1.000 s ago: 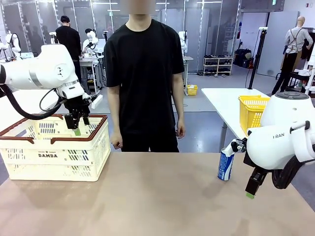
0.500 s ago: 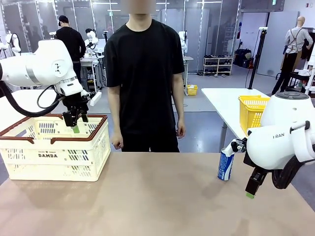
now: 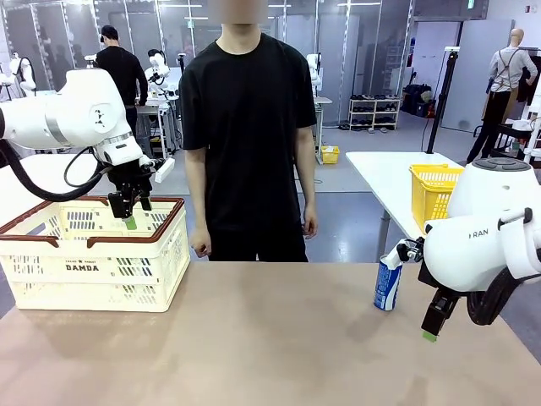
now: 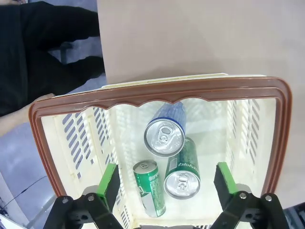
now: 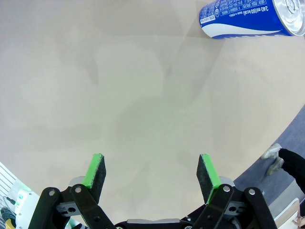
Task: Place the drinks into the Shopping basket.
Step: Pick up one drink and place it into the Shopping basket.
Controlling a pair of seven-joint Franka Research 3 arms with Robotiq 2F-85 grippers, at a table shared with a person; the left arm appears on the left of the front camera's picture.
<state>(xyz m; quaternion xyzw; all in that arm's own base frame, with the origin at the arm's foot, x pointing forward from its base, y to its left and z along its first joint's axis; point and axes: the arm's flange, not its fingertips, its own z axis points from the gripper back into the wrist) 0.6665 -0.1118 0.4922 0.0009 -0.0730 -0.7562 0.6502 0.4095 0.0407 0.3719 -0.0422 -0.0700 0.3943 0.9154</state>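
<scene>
Right wrist view: blue can (image 5: pixel 252 19) cut off at top-right edge; finer print too small to read. Front view: Shopping basket (image 3: pixel 93 254) walls hide what's inside; right end effector (image 3: pixel 431 331) seen edge-on, gap btwn fingers can't be judged there.

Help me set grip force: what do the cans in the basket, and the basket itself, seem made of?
The blue can and two green cans look like thin metal: shiny silver tops with pull tabs, glossy printed sides. The Shopping basket looks like moulded plastic: cream slotted walls, brown rim, faint sheen.
</scene>
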